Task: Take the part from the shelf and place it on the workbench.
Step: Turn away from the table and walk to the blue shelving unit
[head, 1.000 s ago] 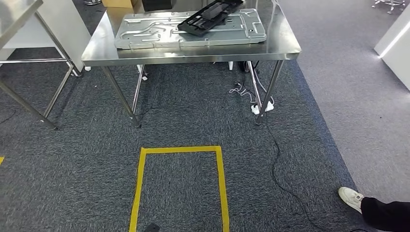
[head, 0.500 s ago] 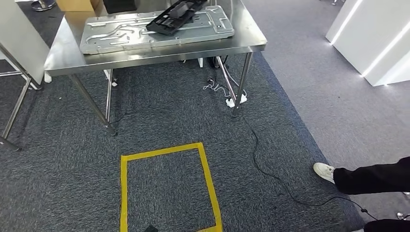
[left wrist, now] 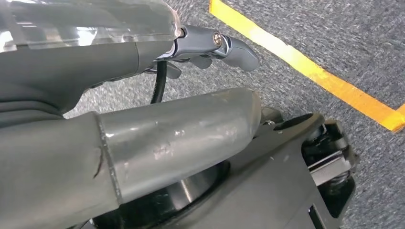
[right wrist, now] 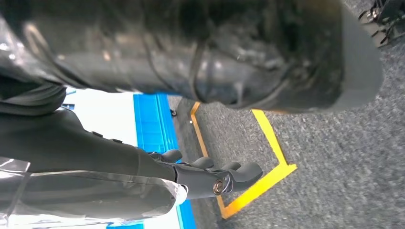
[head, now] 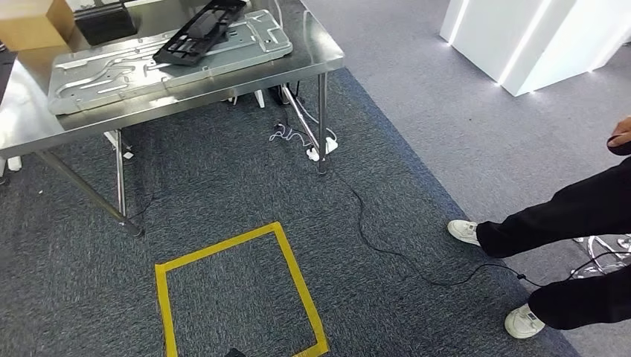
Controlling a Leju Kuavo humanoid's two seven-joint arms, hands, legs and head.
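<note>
Head view: black part [head: 192, 31] lies tilted on a grey metal panel [head: 111, 71] on the bench [head: 312, 56], toward its far edge. Person's legs [head: 565, 216] stand right. Left wrist view: left hand [left wrist: 210, 45] empty, fingers loosely extended over carpet. Right wrist view: right hand [right wrist: 210, 174] empty, fingers slightly curled, apart.

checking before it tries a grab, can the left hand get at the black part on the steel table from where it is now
Probably not. The left hand hangs low over the carpet by the yellow tape, while the black part lies up on the steel table across open floor.
</note>
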